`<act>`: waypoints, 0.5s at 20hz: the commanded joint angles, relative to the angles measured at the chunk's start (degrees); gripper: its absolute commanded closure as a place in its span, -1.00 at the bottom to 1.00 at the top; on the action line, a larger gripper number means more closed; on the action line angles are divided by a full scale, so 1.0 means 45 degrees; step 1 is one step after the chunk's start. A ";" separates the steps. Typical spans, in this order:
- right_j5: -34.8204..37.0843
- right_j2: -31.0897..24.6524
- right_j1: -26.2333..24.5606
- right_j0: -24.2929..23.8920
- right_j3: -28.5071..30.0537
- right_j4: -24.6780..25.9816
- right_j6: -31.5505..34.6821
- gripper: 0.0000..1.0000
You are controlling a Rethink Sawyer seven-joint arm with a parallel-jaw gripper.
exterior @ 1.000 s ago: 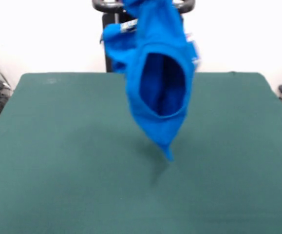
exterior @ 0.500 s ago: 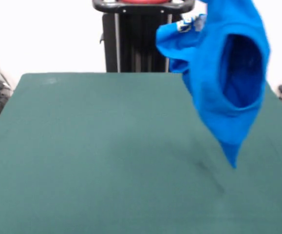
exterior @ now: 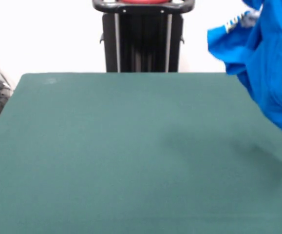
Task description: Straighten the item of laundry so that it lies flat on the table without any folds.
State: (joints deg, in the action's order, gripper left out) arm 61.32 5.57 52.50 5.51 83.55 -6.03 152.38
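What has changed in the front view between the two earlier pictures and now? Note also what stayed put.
The blue T-shirt, hanging in the air, has swung from the picture's middle to its right edge, now partly cut off. Its shadow followed rightward. The green table and black pedestal stayed put. The gripper is not visible.

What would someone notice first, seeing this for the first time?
The bright blue T-shirt at the right edge of the front view, hanging bunched in the air above the table and partly cut off by the frame. Below it spreads the wide dark green table, with a faint shadow on its right side. At top centre, a black pedestal stands behind the table against a white wall.
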 commanded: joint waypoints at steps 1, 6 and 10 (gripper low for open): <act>-0.2714 -0.0003 -0.0860 -0.0759 0.3373 0.0493 0.0161 1.00; -0.5022 -0.0179 -0.1464 -0.2047 0.4087 0.2003 -0.1271 1.00; -0.6855 -0.0051 -0.2136 -0.2542 0.4152 0.3628 -0.1167 1.00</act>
State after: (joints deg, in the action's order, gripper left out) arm 38.25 6.16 49.37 -4.24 92.11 3.94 152.38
